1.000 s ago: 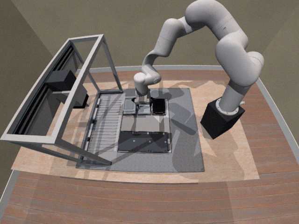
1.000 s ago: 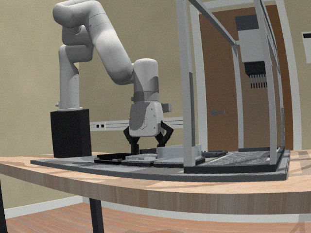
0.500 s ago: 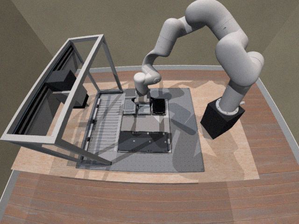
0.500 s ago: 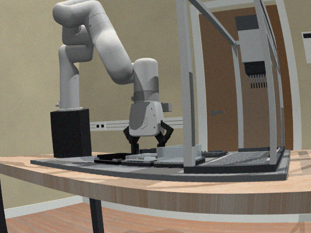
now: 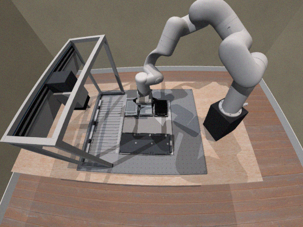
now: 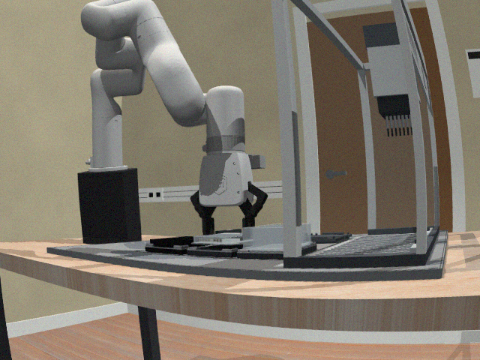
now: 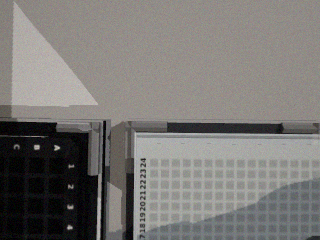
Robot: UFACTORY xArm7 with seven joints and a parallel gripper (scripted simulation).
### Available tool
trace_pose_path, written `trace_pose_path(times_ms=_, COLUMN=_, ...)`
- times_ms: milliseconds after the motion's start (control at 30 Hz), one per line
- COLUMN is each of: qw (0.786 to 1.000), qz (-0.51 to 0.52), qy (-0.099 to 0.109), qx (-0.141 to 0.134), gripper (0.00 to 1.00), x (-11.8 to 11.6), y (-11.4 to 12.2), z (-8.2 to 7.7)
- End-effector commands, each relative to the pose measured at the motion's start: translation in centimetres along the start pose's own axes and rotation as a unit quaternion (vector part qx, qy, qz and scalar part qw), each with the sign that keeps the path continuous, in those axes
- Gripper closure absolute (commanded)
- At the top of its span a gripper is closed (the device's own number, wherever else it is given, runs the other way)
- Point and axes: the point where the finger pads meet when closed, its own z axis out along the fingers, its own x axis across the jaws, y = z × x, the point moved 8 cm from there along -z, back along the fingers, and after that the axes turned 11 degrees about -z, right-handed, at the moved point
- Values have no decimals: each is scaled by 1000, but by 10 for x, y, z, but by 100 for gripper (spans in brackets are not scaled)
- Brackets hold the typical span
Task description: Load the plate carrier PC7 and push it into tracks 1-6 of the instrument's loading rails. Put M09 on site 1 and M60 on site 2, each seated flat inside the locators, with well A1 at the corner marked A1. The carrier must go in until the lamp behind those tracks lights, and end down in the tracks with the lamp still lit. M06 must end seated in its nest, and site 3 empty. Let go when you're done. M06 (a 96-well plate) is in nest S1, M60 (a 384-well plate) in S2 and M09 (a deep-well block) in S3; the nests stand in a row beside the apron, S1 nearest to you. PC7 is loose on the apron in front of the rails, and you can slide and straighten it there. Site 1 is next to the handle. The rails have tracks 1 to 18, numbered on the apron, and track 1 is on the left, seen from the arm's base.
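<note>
While lowered over the middle nest, gripper (image 6: 229, 223) clamped across the pale fine-welled plate (image 7: 225, 185), black plate (image 7: 40, 190) just left; dark carrier (image 5: 145, 144) apart, near side.

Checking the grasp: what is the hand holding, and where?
The hand grips the 384-well plate M60 across its two long sides, just above the middle nest.
</note>
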Motion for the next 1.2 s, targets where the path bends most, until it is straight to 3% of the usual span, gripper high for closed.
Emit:
trace_pose_path(times_ms=0, qw=1000, qz=0, qy=2, qx=-1, gripper=100, x=1, y=0, z=-5)
trace_pose_path(times_ms=733, qw=1000, qz=0, qy=2, qx=-1, gripper=100, x=1, y=0, z=-12)
trace_pose_path(times_ms=1167, qw=1000, qz=0, qy=2, qx=-1, gripper=100, x=1, y=0, z=-30)
